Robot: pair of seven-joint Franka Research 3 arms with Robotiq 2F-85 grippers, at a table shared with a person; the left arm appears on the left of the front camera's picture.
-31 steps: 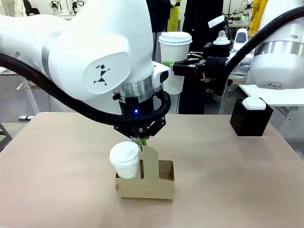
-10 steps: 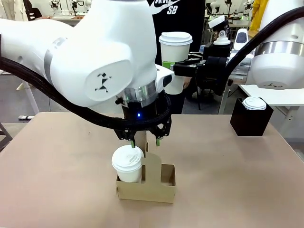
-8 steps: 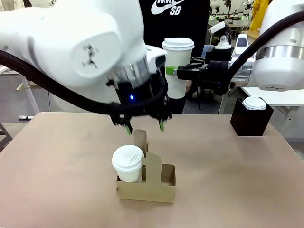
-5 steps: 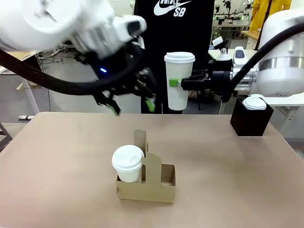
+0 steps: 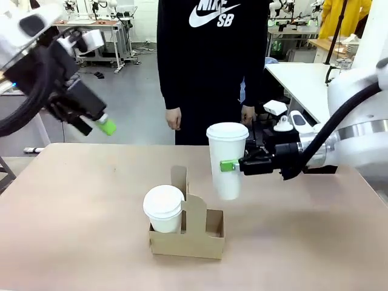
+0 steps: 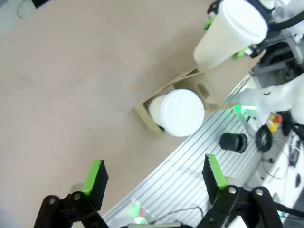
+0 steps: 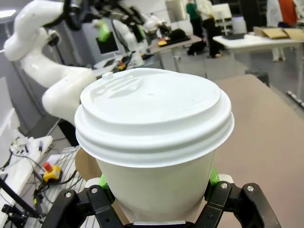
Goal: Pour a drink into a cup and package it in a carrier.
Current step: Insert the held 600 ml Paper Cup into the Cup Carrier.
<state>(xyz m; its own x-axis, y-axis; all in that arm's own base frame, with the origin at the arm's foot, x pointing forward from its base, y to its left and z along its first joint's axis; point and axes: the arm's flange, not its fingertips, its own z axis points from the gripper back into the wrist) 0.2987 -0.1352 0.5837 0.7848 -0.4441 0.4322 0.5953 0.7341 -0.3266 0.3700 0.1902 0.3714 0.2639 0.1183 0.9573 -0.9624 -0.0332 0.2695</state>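
A tall lidded cup [image 5: 227,159] is pinched in the right claw [image 5: 233,165] just above the carrier [image 5: 187,233], whose left slot is filled by a shorter lidded cup [image 5: 163,207], while the left claw [image 6: 154,180] is held spread above the tabletop [image 5: 73,206].

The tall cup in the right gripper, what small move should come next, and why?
Probably ease the tall cup a little toward the carrier and down over its free slot. The right gripper holds it upright just above and beside that slot, the other slot already has a lidded cup, and the left gripper is open, well away.
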